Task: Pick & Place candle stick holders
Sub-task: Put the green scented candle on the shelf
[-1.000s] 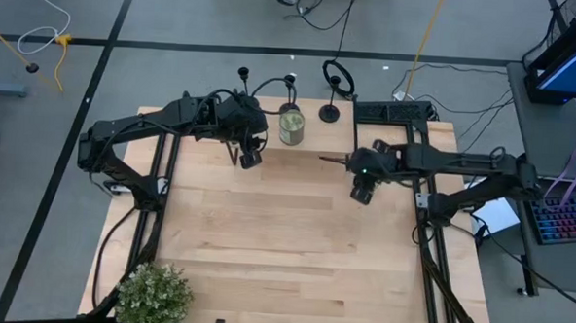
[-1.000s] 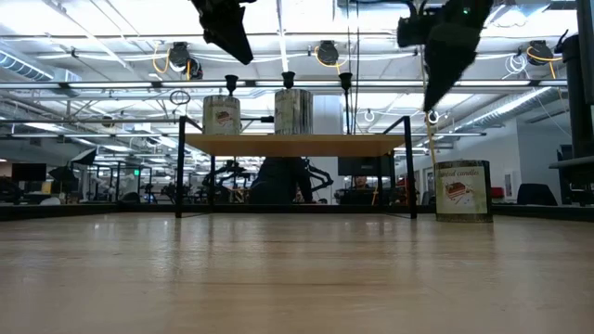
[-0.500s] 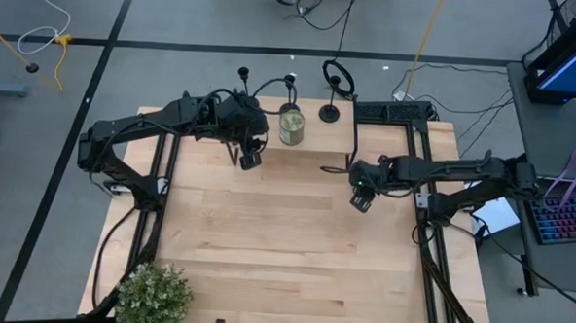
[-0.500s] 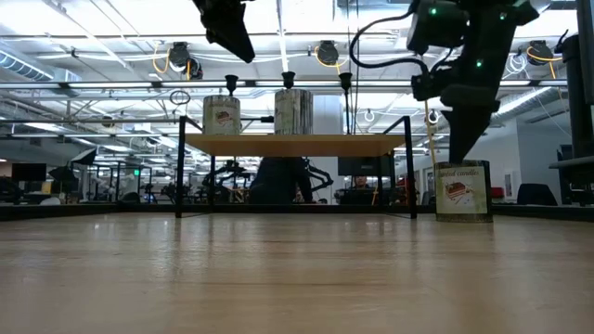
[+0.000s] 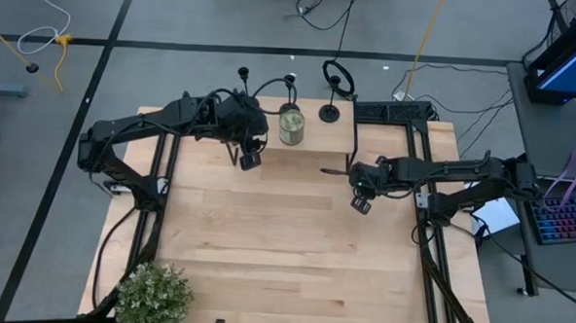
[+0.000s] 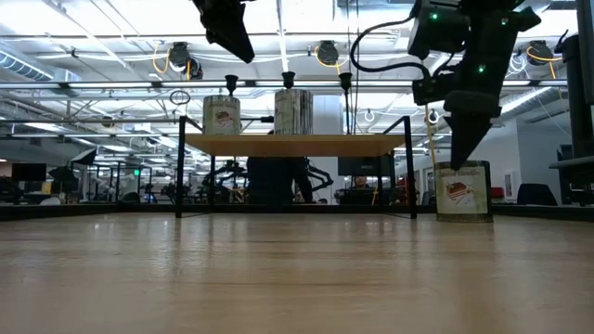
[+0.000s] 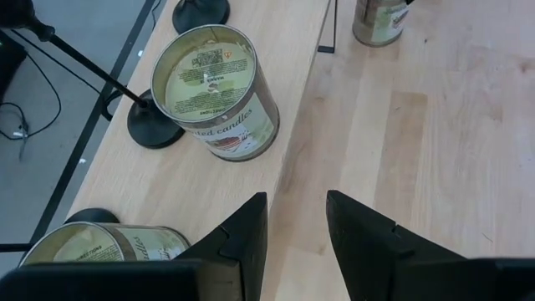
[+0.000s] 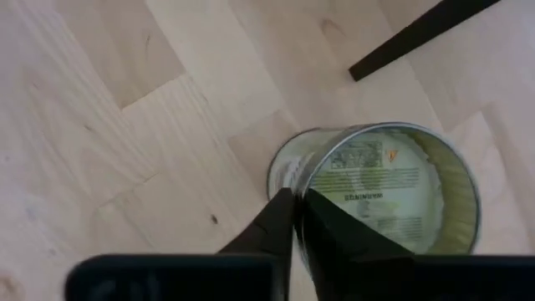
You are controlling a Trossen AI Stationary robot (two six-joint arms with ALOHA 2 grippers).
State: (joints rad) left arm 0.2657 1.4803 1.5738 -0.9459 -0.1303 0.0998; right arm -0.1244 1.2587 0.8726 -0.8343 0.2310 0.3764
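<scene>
Three candle stick holders (image 6: 289, 82): standing in a row on the raised shelf (image 6: 297, 144) at the table's 12 o'clock edge, none of them being held.
Low view alone: showing all three knobbed stems level with two candle tins (image 6: 293, 111) on that shelf.
High view alone: showing one round holder base (image 5: 329, 112) plainly at 12 o'clock, and the potted plant (image 5: 154, 297) sitting at 7 o'clock.
Left gripper (image 7: 297, 226): hovering at about 11 o'clock over the table (image 5: 285, 239), its fingers standing well apart and gripping nothing.
Left wrist view alone: looking down on a disc base (image 7: 155, 125) touching the side of a tin, with a second base farther along the shelf.
Right gripper (image 8: 291, 224): hanging at about 3 o'clock, its fingers drawn together to a thin slit.
Third tin (image 6: 462, 190): resting on the tabletop right under the right gripper (the high view is hiding it beneath the arm).
Right wrist view alone: showing the fingertips lying over that tin's rim; whether they are nipping the rim is not clear.
Holders and right gripper: sitting well apart.
</scene>
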